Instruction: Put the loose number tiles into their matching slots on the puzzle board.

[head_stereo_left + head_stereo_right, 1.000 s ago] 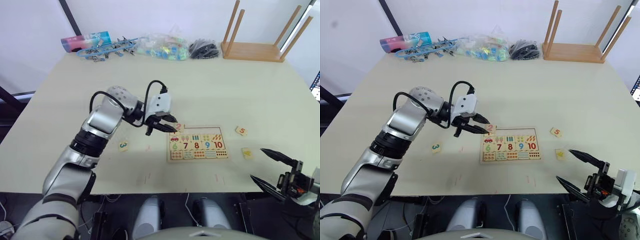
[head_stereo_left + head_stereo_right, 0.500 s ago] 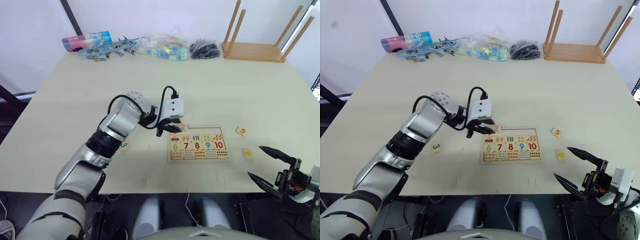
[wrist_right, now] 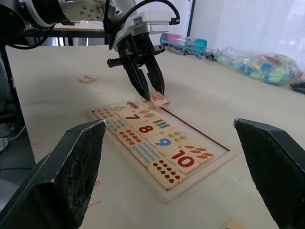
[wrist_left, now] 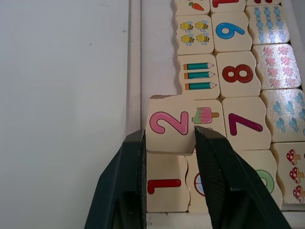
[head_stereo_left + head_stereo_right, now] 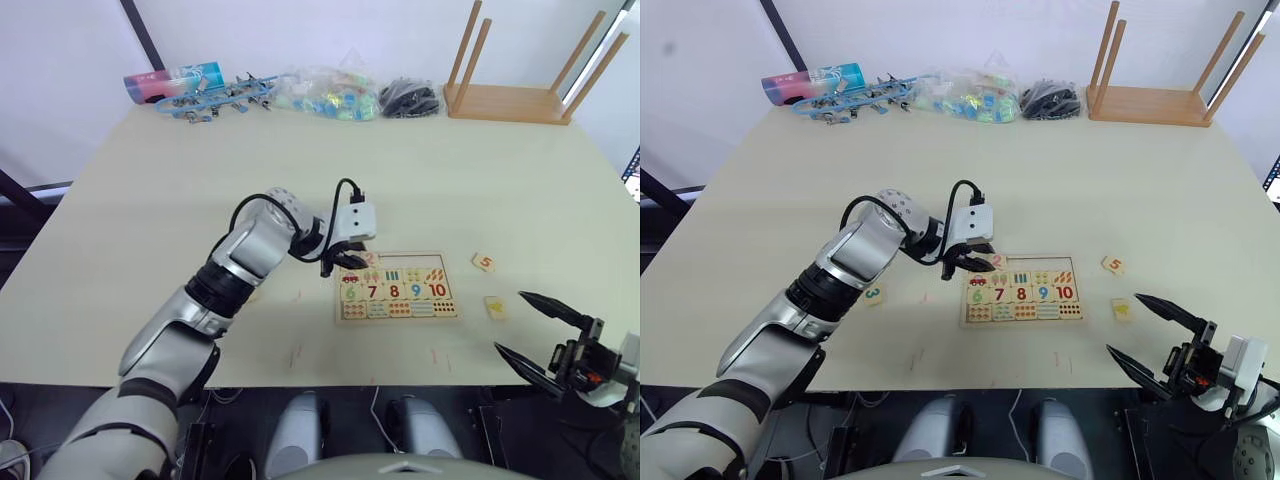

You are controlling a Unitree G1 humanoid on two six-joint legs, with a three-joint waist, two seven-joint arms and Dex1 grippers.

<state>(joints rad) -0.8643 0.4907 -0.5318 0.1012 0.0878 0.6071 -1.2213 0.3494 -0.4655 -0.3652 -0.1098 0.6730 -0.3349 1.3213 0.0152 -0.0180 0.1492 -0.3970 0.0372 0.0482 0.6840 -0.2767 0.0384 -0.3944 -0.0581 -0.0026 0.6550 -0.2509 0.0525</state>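
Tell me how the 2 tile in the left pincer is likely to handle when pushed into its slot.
The 2 tile looks like stiff wood, so it likely won't bend between the left pincer. Being small and thin, it is probably light. It sits tilted over the puzzle board, overlapping a neighbour, so it may catch there.

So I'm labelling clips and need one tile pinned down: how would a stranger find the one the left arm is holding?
Find the puzzle board near the table's front edge. At its top left corner, the left pincer grips a pale square tile. It bears a pink 2 and sits tilted, not flat like the other tiles.
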